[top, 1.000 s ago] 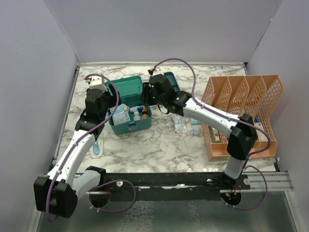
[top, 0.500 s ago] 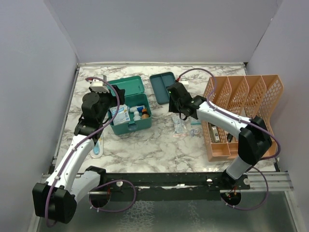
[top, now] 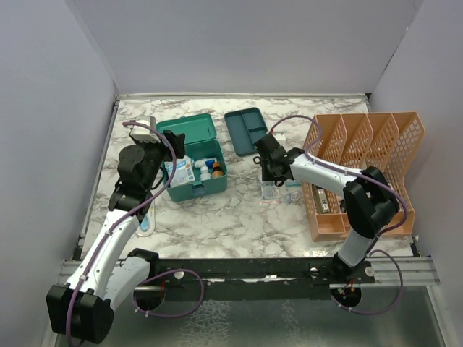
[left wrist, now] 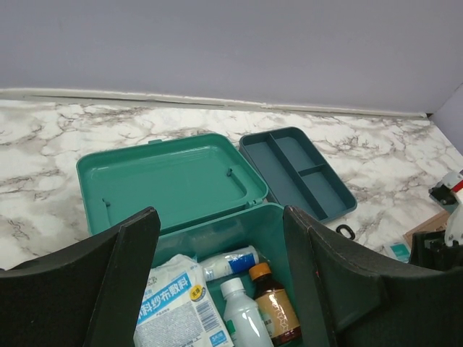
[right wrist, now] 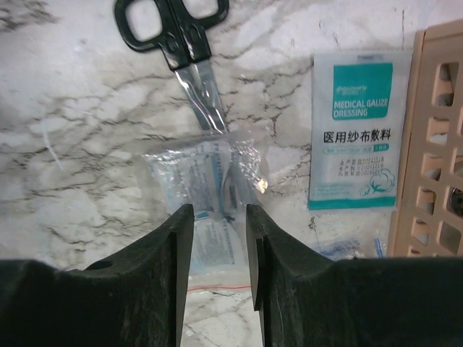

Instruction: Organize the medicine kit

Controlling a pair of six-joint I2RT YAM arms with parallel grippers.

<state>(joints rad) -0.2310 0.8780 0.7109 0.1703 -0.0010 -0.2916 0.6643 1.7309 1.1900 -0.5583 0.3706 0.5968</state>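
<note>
White links are alternating with black joints on the left arm point(top: 108, 235) and the right arm point(top: 318, 172). Purple cables point(top: 177, 278) are looping along each arm from the black base rail point(top: 253, 271). Matte black fingers point(left wrist: 123, 267) are tapering to blunt tips. A white block point(top: 142, 123) is sitting on the left wrist.

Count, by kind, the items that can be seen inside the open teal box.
Bottles: 2 (white bottle, brown bottle)
Soft packet: 1
Tube or roll: 1
Total: 4 visible in the medicine kit
</note>
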